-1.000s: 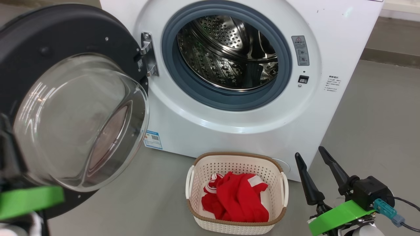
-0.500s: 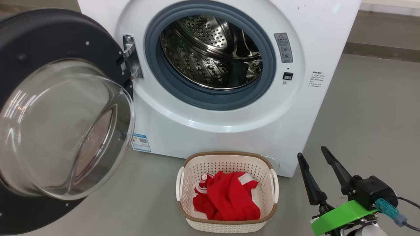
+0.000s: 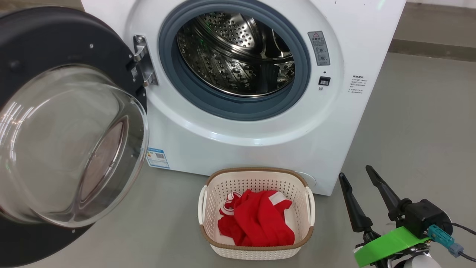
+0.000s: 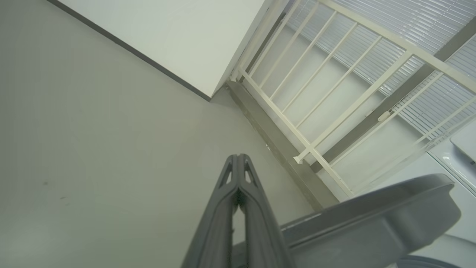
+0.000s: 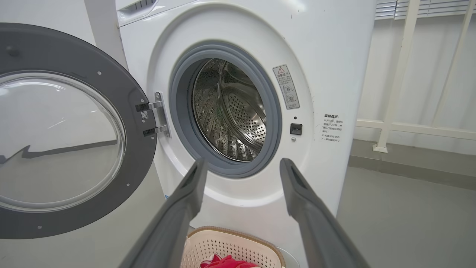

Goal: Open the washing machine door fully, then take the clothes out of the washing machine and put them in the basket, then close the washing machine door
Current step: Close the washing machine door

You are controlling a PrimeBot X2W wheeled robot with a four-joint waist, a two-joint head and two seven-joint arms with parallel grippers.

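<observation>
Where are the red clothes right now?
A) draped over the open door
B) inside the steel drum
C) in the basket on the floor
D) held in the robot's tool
C: the red clothes lie heaped in the basket in front of the machine, and the drum shows bare steel.

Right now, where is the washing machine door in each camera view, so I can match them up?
Head view: the washing machine door fills the left side, standing open.
Left wrist view: a grey curved edge at lower right, apparently its rim.
Right wrist view: it takes up the left half, open.
Shared landmark: the metal hinge at the door's right edge, in the head and right wrist views.
</observation>
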